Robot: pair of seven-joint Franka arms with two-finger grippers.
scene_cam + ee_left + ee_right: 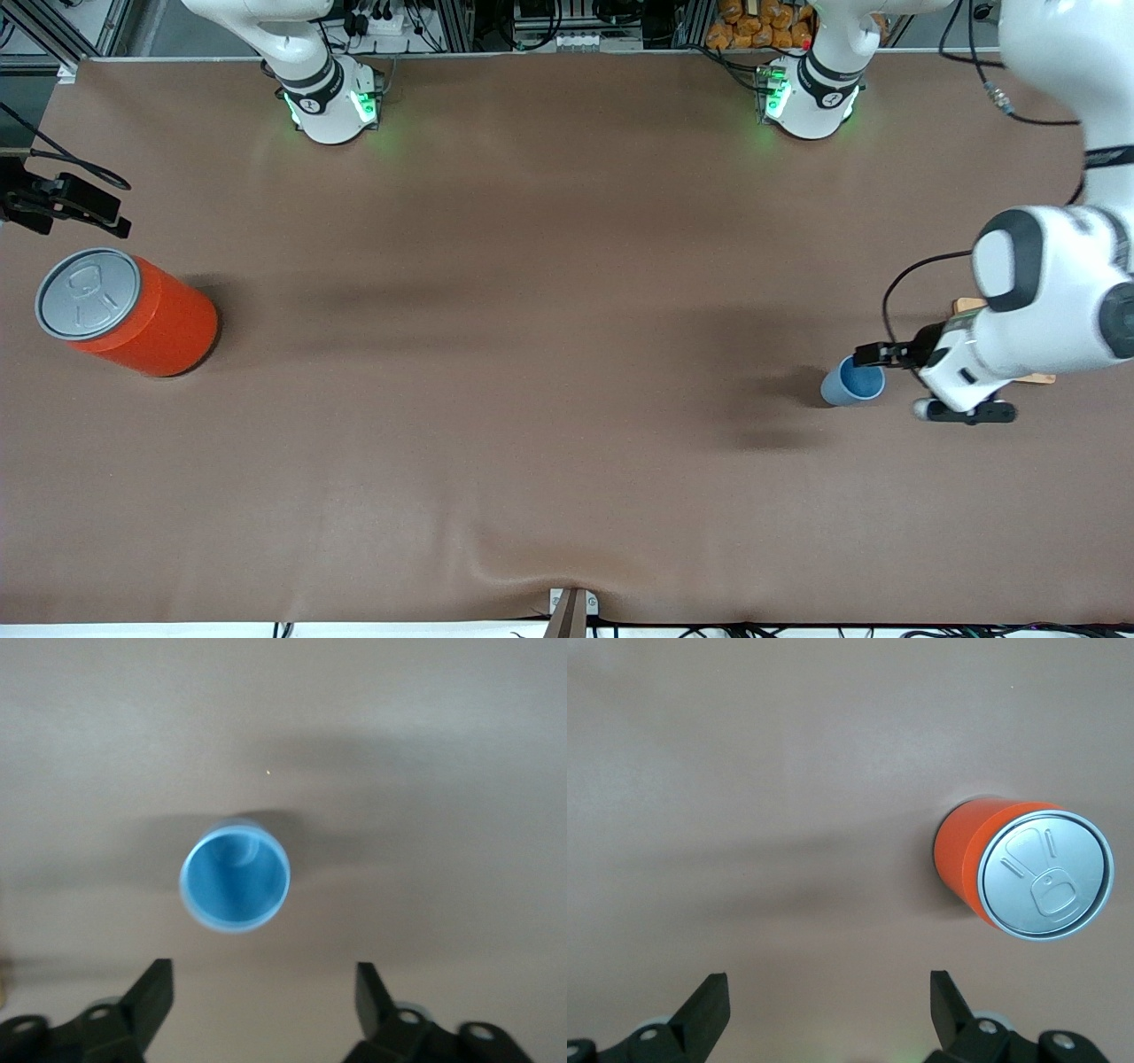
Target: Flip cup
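The small light-blue cup [852,383] stands upright with its mouth up, toward the left arm's end of the table. The left wrist view looks straight down into it [235,883]. My left gripper [866,355] hangs open and empty well above the cup's rim. Its fingers [263,976] are spread wide, with the cup lying ahead of the gap and touching neither finger. My right gripper [828,981] is open and empty over bare table beside the orange can. It shows as a dark shape at the edge of the front view [93,208].
A large orange can with a grey lid [124,312] stands upright at the right arm's end of the table, also in the right wrist view [1023,873]. A tan wooden board [1038,379] lies partly hidden under the left arm. The brown cloth has a wrinkle [532,554] near the front edge.
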